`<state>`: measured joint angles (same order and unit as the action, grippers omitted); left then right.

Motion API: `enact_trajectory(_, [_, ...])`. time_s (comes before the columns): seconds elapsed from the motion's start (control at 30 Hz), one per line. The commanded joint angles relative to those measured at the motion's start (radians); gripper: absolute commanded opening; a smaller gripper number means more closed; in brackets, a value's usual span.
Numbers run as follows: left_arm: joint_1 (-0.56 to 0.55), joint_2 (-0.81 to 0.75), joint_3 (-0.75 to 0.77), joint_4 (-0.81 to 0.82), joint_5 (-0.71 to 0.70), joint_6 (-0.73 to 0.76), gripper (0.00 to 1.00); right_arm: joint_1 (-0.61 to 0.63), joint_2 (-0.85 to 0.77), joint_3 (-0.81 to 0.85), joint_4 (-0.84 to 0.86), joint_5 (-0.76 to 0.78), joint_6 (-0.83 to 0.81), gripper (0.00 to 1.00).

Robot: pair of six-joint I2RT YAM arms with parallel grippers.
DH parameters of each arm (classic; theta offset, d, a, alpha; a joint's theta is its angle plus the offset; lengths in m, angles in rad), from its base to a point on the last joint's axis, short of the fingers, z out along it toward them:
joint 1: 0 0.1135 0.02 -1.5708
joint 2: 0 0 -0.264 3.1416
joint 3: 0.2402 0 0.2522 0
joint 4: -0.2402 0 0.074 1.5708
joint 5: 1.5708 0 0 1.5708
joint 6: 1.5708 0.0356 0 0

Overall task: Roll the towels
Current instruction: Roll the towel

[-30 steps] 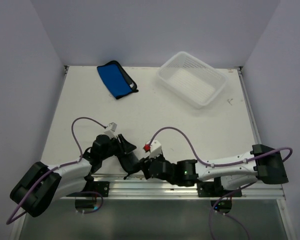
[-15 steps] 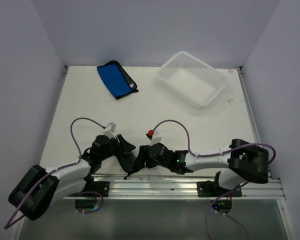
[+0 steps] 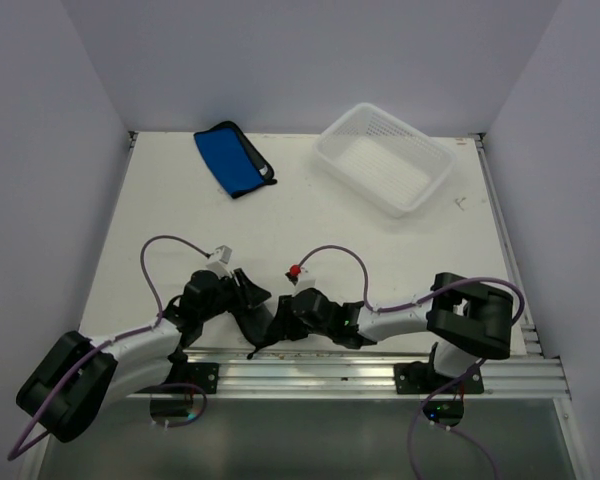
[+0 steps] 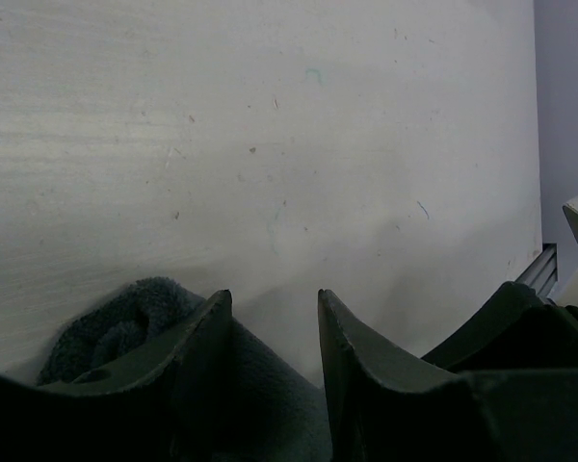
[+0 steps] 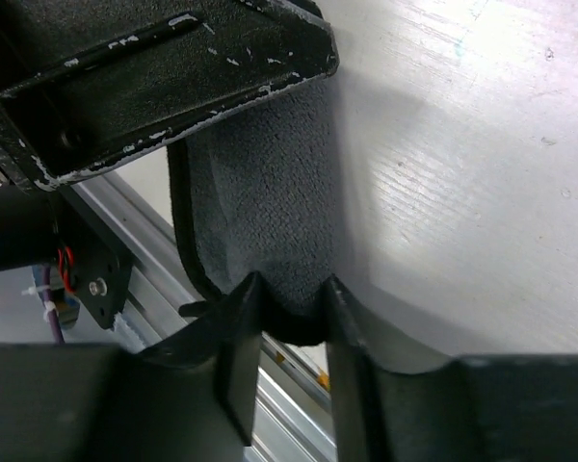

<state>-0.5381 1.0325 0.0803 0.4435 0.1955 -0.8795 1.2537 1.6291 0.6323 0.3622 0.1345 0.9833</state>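
Note:
A dark towel (image 3: 258, 320) hangs stretched between my two grippers at the table's near edge. It looks dark grey, with black edging, in the right wrist view (image 5: 270, 183). My left gripper (image 3: 246, 293) holds one end; the cloth fills the lower gap between its fingers (image 4: 273, 298), with a rolled bulge (image 4: 116, 322) to the left. My right gripper (image 3: 283, 322) is closing on the towel's lower edge (image 5: 292, 284). The blue towel (image 3: 233, 158), edged in black, lies folded at the far left of the table, away from both grippers.
A white perforated basket (image 3: 384, 157) stands at the far right. The aluminium rail (image 3: 320, 365) runs along the near edge, right under the held towel. The left gripper's body (image 5: 164, 67) is close above the right gripper.
The right arm has folded in to the left, and its gripper has moved closer to the left gripper. The left arm and the blue towel have barely moved.

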Motion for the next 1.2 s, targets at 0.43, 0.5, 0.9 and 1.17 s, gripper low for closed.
enact_trajectory(0.43, [0.0,-0.077,0.153,-0.356,-0.135,0.119,0.5,0.165,-0.038,0.119,-0.291,0.295,-0.175,0.0])
enact_trajectory(0.5, [0.001,-0.08,0.225,-0.413,-0.149,0.137,0.51,0.177,-0.034,0.16,-0.345,0.347,-0.187,0.0])
enact_trajectory(0.9, [0.001,0.054,0.386,-0.384,-0.091,0.149,0.54,0.199,0.09,0.423,-0.67,0.586,-0.33,0.0])
enact_trajectory(1.17, [0.001,0.106,0.4,-0.348,-0.074,0.151,0.54,0.199,0.19,0.441,-0.701,0.591,-0.322,0.0])
